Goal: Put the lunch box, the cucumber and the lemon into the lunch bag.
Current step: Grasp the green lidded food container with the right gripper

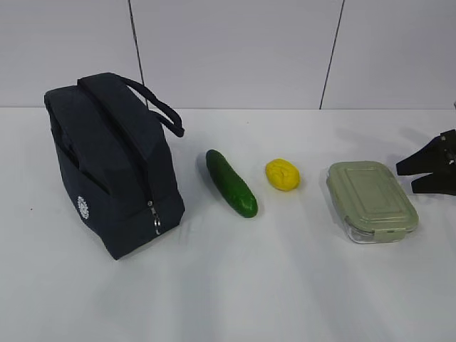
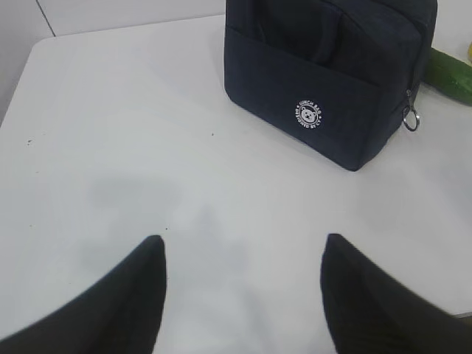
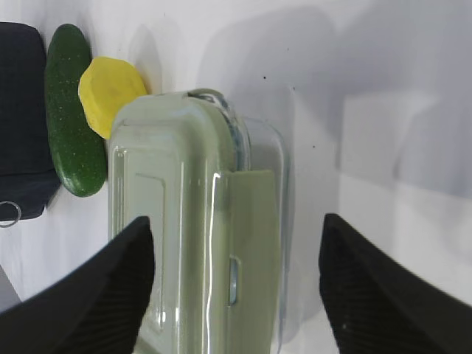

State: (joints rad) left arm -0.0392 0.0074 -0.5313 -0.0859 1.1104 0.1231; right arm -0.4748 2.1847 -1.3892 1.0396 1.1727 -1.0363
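Sitting on the white table [image 1: 235,285]: four things stood in a row, from the left side to the right side.
Lunch bag [image 1: 114,164]: it stood upright near the left edge of the table. It was dark navy with two loop handles on top. A small white round logo [image 2: 310,114] showed on its side. A metal ring pull [image 2: 411,118] hung from the zipper at the front corner. The bag looked zipped up.
Cucumber [image 1: 231,182]: it lay just to the right of the bag, not touching it. It was dark green and shiny, and it lay at a slant.
Lemon [image 1: 282,174]: it lay between the cucumber and the lunch box, apart from both. It was small and bright yellow.
Lunch box [image 1: 370,201]: it lay flat near the right edge of the table. Its pale green lid was on, and its sides were clear.
Right end effector [image 3: 236,287]: its two black fingers [image 3: 110,295] were spread wide, just to the right of the lunch box. It was released and held nothing. I could not tell if it touched the box.
Left end effector [image 2: 243,287]: it hung over a bare part of the table, near the front left. Its fingers were apart and it held nothing. The bag was well away from it.
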